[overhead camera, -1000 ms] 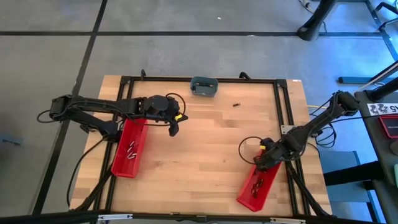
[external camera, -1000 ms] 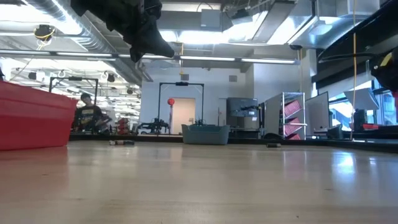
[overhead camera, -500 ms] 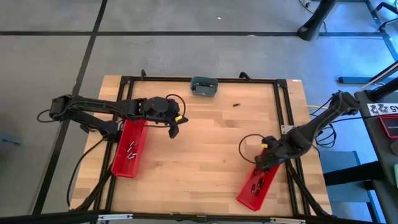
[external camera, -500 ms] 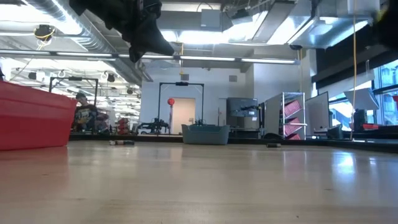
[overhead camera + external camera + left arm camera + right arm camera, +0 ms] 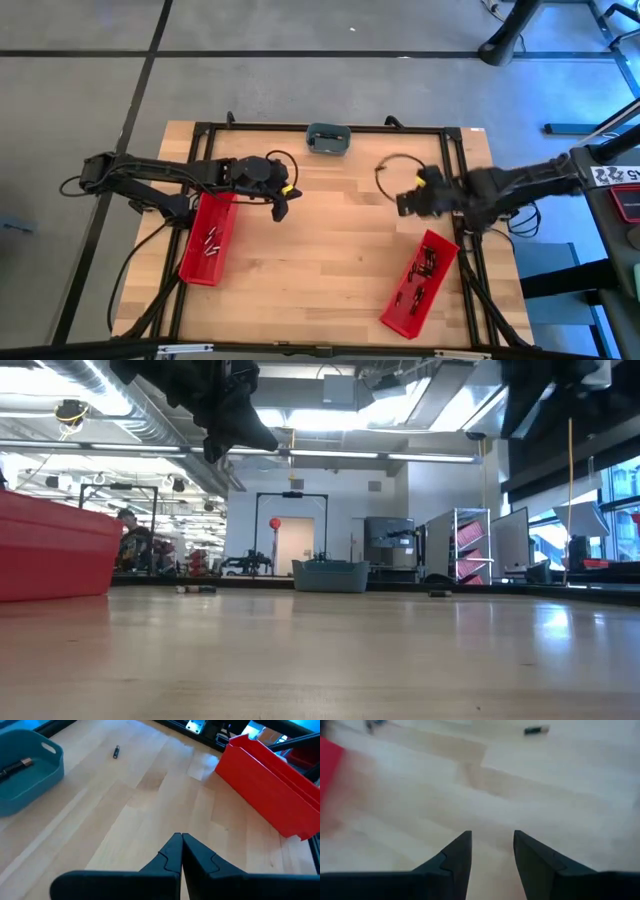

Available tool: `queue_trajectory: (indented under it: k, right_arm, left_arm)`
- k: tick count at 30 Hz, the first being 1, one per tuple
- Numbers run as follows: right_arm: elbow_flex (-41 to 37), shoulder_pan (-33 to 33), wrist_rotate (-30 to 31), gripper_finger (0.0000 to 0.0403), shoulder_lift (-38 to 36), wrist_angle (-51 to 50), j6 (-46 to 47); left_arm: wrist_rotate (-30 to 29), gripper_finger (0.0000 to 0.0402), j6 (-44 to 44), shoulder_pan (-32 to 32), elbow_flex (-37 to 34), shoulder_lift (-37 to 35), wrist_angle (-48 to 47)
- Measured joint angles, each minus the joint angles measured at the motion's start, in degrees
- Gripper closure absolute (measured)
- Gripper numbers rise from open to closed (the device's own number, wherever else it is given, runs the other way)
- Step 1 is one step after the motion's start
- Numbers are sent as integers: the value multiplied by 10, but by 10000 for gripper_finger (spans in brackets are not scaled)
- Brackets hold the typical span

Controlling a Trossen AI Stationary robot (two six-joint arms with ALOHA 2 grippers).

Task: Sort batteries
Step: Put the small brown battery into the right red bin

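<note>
This is a big robot lab or workshop. Behind the wooden table (image 5: pixel 320 650) are bright ceiling lights (image 5: pixel 330 420), silver pipes (image 5: pixel 110 415), metal shelves (image 5: pixel 468 545), a screen (image 5: pixel 512 540) and a person (image 5: pixel 130 540) working.

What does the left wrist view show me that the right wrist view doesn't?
Only the left wrist view shows the grey-blue dish with a battery inside, most of a red bin, and the left tool, shut above bare wood. Only the right wrist view shows the right tool, open and empty, with a red blur at the picture's edge. Both show the wooden table and one loose battery.
</note>
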Motion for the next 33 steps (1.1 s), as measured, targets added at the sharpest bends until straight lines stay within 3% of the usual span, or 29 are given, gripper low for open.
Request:
queue_trajectory:
  k: [7,12,16,20,25,31,33]
  right_arm:
    - [0,-235,-104,256,23,78,-384]
    - [0,-395,-235,256,77,204,-586]
    - [0,-468,-315,256,139,283,-695]
    - [0,-498,-370,256,210,309,-782]
    - [0,-486,-358,256,290,305,-842]
    - [0,-458,-206,239,353,295,-924]
    - [0,-460,-190,224,368,285,-946]
  left_arm:
    - [0,400,-15,7,0,0,-13]
    - [0,400,-67,30,0,0,-11]
    - [0,400,-80,50,0,0,-10]
    - [0,400,-121,68,0,0,-9]
    - [-7,400,-179,79,0,0,-9]
    - [-18,400,-166,79,0,0,-9]
    - [-20,400,-157,79,0,0,-9]
